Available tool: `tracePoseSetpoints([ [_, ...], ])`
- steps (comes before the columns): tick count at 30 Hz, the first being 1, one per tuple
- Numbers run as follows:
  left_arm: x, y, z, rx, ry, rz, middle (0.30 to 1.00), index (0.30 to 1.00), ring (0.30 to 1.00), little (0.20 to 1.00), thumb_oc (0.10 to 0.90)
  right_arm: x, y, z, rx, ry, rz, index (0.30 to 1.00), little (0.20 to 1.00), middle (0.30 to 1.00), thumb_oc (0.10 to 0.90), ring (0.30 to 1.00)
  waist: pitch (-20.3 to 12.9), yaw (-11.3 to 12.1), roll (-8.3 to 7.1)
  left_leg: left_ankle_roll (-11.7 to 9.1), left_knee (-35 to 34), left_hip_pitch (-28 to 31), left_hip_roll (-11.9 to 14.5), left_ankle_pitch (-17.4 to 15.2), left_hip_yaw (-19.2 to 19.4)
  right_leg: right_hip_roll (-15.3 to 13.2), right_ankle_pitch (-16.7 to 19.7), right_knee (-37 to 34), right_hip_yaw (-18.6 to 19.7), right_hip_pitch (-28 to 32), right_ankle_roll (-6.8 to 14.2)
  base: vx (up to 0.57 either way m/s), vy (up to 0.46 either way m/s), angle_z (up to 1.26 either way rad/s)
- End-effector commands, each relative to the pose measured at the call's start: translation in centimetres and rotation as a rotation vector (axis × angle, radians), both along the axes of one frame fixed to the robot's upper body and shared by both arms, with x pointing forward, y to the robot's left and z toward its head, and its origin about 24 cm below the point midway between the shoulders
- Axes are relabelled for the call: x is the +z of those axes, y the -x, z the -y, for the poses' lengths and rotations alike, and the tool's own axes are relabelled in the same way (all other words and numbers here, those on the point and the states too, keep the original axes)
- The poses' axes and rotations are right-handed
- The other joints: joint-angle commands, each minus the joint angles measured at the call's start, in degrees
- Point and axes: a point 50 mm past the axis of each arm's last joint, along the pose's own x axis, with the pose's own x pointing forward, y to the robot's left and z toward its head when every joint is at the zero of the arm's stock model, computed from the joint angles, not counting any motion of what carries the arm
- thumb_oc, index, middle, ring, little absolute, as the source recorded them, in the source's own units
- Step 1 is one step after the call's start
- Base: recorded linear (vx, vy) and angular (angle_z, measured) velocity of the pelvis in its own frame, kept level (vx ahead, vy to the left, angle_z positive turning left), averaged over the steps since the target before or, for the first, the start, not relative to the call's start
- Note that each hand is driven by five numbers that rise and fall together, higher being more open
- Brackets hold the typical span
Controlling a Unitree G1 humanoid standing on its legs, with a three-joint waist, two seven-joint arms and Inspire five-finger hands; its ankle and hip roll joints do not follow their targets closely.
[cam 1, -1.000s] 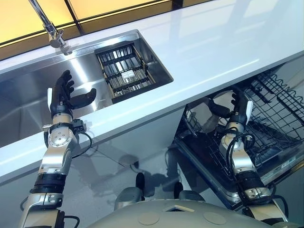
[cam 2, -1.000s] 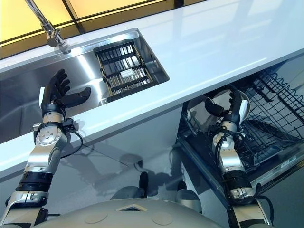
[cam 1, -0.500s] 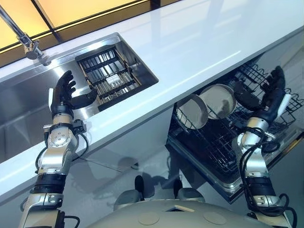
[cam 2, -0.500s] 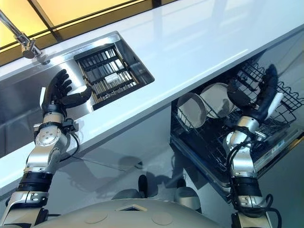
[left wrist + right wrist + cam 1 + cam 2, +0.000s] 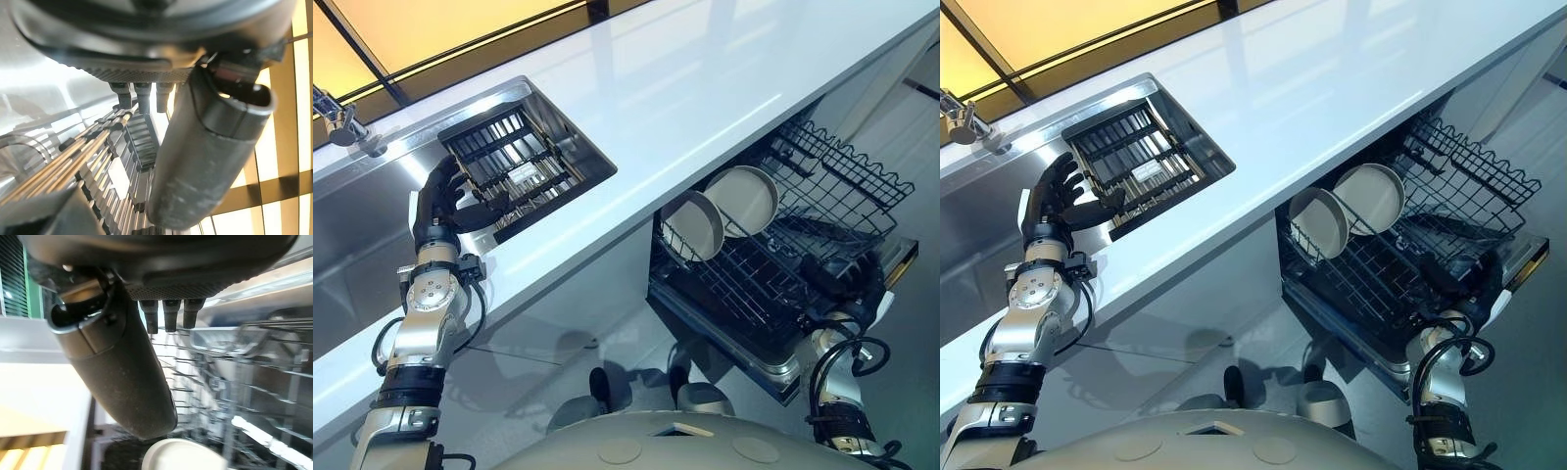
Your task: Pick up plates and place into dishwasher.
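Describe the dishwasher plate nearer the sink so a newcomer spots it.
Below the white countertop, a black wire dishwasher rack is pulled out. Two pale round plates stand on edge in it; yours is the left plate, not its right-hand neighbour.

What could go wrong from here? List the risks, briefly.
1. The right hand hangs open beside the dishwasher rack and could snag on the wires.
2. The two plates lean close together, so a bump to the rack may knock them.
3. The left hand, open by the sink rack, could catch its bars.
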Motion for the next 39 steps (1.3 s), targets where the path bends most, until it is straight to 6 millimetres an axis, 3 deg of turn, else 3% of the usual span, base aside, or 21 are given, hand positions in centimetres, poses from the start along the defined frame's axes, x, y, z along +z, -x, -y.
tracePoseSetpoints([
  [1,5.5,-1.8,-1.9,0.016,-0.1,0.187,0.9,0.9,0.9,0.9,0.8,4.5,-4.0,1.4,0.081,0.055,0.201,0.9,0.9,0.9,0.8,0.9,-1.9,2.0,0.66,2.3,1.0,2.5,-3.8,-7.0,1.1,3.7,-5.3,8.5,-2.6,-3.9,0.7,0.06,-0.077,0.04],
  [6,5.8,-2.2,-1.6,-0.017,-0.111,0.177,0.9,0.9,0.9,0.9,0.8,2.7,-4.0,2.6,0.0,-0.086,0.154,0.9,0.9,0.9,0.8,0.9,-1.2,3.6,1.32,1.9,1.3,1.8,-3.6,-6.5,-0.2,3.8,-5.7,9.0,-3.3,-4.0,0.3,0.08,-0.096,0.14],
  [11,6.8,-2.9,-0.5,-0.072,-0.131,0.183,0.9,0.9,0.9,0.9,0.8,1.5,-4.2,3.4,-0.169,-0.341,0.238,0.9,0.9,0.9,0.8,0.9,0.5,5.8,2.52,1.4,1.7,0.2,-3.3,-5.6,-2.7,4.2,-6.4,9.9,-4.1,-4.4,-0.8,0.03,-0.08,0.16],
  [16,7.8,-3.5,0.2,-0.098,-0.131,0.204,0.9,0.9,0.9,0.9,0.8,1.9,-6.0,1.3,-0.135,-0.481,0.364,0.9,0.9,0.9,0.8,0.9,1.7,7.0,2.97,1.1,2.2,-1.1,-3.2,-5.1,-4.1,4.4,-6.5,10.3,-4.8,-4.8,-1.5,0.0,-0.055,0.26],
  [20,8.1,-3.9,0.6,-0.104,-0.128,0.217,0.9,0.9,0.9,0.9,0.8,3.4,-8.7,-1.7,0.05,-0.641,0.554,0.9,0.9,0.9,0.8,0.9,2.8,7.5,2.77,0.9,3.1,-2.1,-3.1,-5.0,-4.6,4.6,-6.5,10.5,-5.4,-5.1,-2.1,0.0,-0.04,0.15],
  [27,7.9,-4.4,1.1,-0.109,-0.121,0.233,0.9,0.9,0.9,0.9,0.8,9.3,-12.8,-8.1,0.46,-0.846,0.921,0.9,0.9,0.9,0.8,0.9,3.5,8.2,2.35,0.8,3.7,-2.7,-2.9,-4.8,-4.5,4.8,-6.3,9.9,-5.7,-4.9,-2.5,0.0,-0.005,0.02],
  [30,8.0,-4.7,1.4,-0.113,-0.12,0.243,0.9,0.9,0.9,0.9,0.8,14.4,-14.2,-11.6,0.713,-0.843,1.087,0.9,0.9,0.9,0.8,0.9,3.7,8.6,2.05,0.9,3.9,-3.0,-3.0,-4.8,-4.5,4.8,-6.2,9.5,-5.7,-4.9,-2.6,0.0,0.0,0.0],
  [33,8.1,-5.0,1.4,-0.115,-0.116,0.244,0.9,0.9,0.9,0.9,0.8,18.9,-14.5,-14.0,0.895,-0.743,1.201,0.9,0.9,0.9,0.8,0.9,3.5,9.0,1.83,0.8,4.2,-3.2,-3.0,-5.0,-4.4,4.7,-6.2,9.1,-5.8,-4.8,-2.8,0.0,0.0,0.0],
  [36,7.6,-5.4,1.3,-0.115,-0.112,0.229,0.9,0.9,0.9,0.9,0.8,24.7,-13.5,-15.8,1.005,-0.498,1.346,0.9,0.9,0.9,0.8,0.9,2.9,9.2,1.6,0.8,4.6,-3.1,-3.2,-5.2,-4.3,4.5,-6.1,8.8,-5.7,-4.6,-2.8,0.06,0.022,-0.02],
  [39,7.2,-5.5,1.3,-0.115,-0.105,0.215,0.9,0.9,0.9,0.9,0.8,27.7,-12.2,-16.2,0.982,-0.271,1.435,0.9,0.9,0.9,0.8,0.9,2.2,9.3,1.5,0.9,4.6,-2.9,-3.4,-5.5,-4.3,4.5,-6.1,8.5,-5.4,-4.5,-2.7,0.06,0.036,0.05],
])
